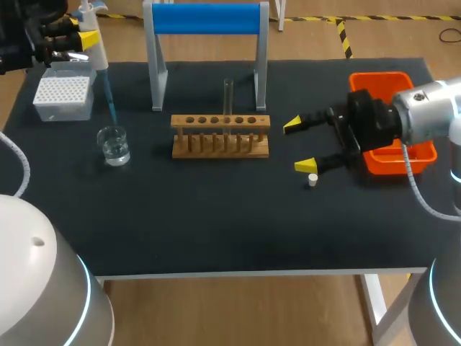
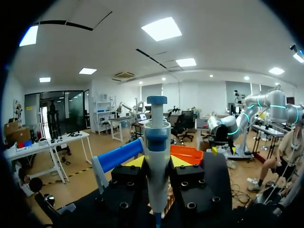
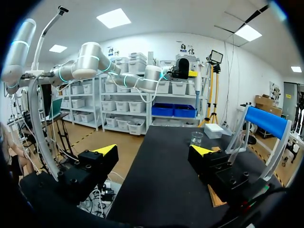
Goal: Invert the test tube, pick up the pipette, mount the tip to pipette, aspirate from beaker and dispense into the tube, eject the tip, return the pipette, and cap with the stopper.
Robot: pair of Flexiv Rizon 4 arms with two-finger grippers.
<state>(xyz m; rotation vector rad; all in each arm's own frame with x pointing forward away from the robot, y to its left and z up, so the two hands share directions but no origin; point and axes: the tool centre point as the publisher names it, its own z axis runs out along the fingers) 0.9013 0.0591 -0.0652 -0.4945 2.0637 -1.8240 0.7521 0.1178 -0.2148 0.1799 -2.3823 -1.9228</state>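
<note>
My left gripper (image 1: pixel 83 34) was clenched around the pipette (image 1: pixel 99 54) over the desk's (image 1: pixel 216 209) far left corner. Its blue tip (image 1: pixel 108 94) pointed down at the beaker (image 1: pixel 114 145). The test tube (image 1: pixel 228 97) stood upright in the wooden rack (image 1: pixel 220 137). My right gripper (image 1: pixel 300 145) lay open, with the white stopper (image 1: pixel 312 180) just beside its nearer finger.
</note>
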